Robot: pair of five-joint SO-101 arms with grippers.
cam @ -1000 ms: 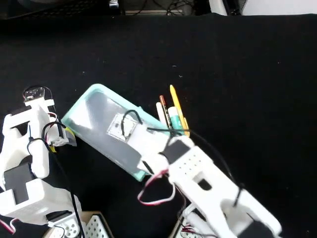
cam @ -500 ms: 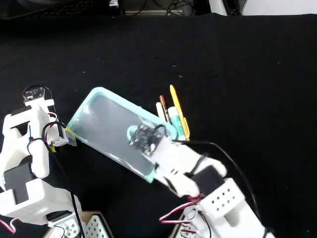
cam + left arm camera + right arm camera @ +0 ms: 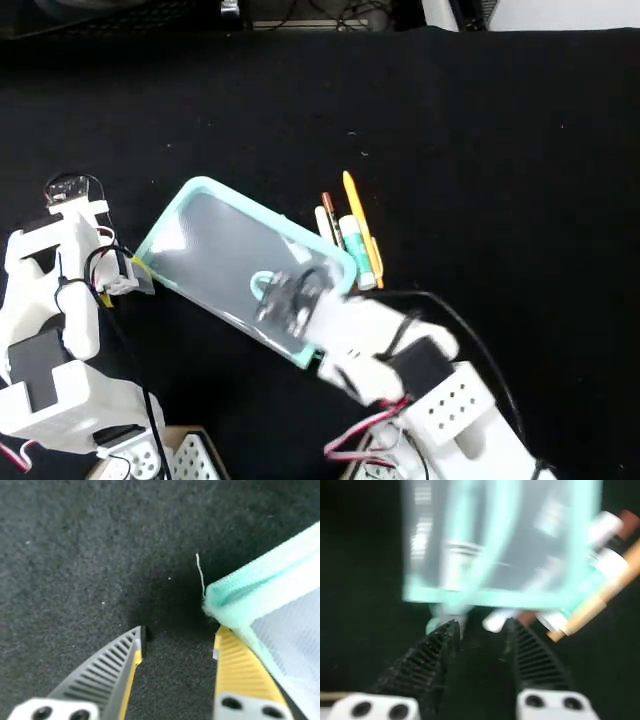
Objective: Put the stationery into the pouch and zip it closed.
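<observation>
A clear pouch with a teal border lies slanted on the black table. Several pens lie bunched against its right corner; whether their ends are inside, I cannot tell. My right gripper hangs over the pouch's near edge beside a teal loop. In the right wrist view its black fingers stand a little apart, just short of the pouch and the pens. My left gripper is open at the pouch's left corner, one yellow finger touching it.
Black cloth covers the table, with free room at the back and right. The left arm's white body stands at the left edge. Perforated parts and loose cables sit along the front edge.
The right arm has drawn back toward the front right, and its gripper slid from across the pouch's middle to the near edge. The pouch shifted slightly. The left arm kept still.
</observation>
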